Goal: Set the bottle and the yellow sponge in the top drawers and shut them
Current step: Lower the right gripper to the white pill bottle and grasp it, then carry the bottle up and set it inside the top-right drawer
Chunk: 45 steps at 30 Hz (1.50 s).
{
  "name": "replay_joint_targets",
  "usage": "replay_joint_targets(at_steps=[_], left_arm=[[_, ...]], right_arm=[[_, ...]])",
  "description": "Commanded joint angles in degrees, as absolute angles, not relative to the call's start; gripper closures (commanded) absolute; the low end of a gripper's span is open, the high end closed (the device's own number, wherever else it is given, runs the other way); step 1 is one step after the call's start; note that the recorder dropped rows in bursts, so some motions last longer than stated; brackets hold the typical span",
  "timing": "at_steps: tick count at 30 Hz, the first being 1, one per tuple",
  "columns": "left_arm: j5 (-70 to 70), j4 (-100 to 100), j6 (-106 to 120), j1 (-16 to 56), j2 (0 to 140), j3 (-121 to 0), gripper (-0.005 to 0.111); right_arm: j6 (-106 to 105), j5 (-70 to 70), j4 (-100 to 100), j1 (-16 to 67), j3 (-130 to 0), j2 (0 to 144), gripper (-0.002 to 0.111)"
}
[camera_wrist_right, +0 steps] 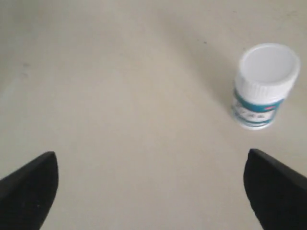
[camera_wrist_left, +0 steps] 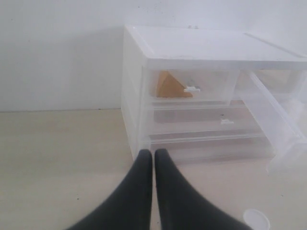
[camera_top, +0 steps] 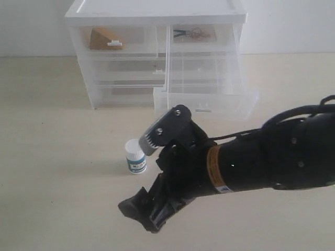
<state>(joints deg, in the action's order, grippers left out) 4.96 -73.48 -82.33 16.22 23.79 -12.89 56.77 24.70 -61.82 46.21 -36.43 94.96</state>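
The bottle (camera_top: 135, 156) stands upright on the table in front of the chest; its white cap and teal label (camera_wrist_right: 261, 84) show in the right wrist view. My right gripper (camera_top: 137, 180) is open, fingers wide apart (camera_wrist_right: 149, 158), with the bottle just beyond one fingertip and nothing between them. The yellow sponge (camera_top: 100, 40) shows orange-tan inside the shut top left drawer (camera_top: 118, 39), also seen as the sponge (camera_wrist_left: 170, 86) from the left wrist. The top right drawer (camera_top: 209, 97) is pulled far out and sags forward. My left gripper (camera_wrist_left: 153, 153) is shut and empty, facing the chest; the exterior view does not show it.
The white-framed chest (camera_top: 157, 11) stands at the back against a white wall. Small dark items (camera_top: 191, 34) lie at the back of the open drawer. Full-width drawers (camera_top: 123, 73) below are shut. My right arm (camera_top: 272, 157) spans the table's right side.
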Motion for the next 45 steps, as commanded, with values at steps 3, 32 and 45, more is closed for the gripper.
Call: replay_joint_targets(at_steps=[3,32,45], left_arm=[[4.5,-73.5,-82.5,16.6,23.8,-12.7,0.103],[4.5,-74.6,-82.5,16.6,23.8,-12.7,0.103],[4.3,-74.3,-82.5,16.6,23.8,-12.7,0.103]], right_arm=[[53.9,10.0,-60.8,50.2,-43.3,97.3,0.012],[96.4,8.6,-95.2,55.4,-57.6,84.7,0.107],[106.6,19.0,-99.9,29.8,-57.7,80.7,0.107]])
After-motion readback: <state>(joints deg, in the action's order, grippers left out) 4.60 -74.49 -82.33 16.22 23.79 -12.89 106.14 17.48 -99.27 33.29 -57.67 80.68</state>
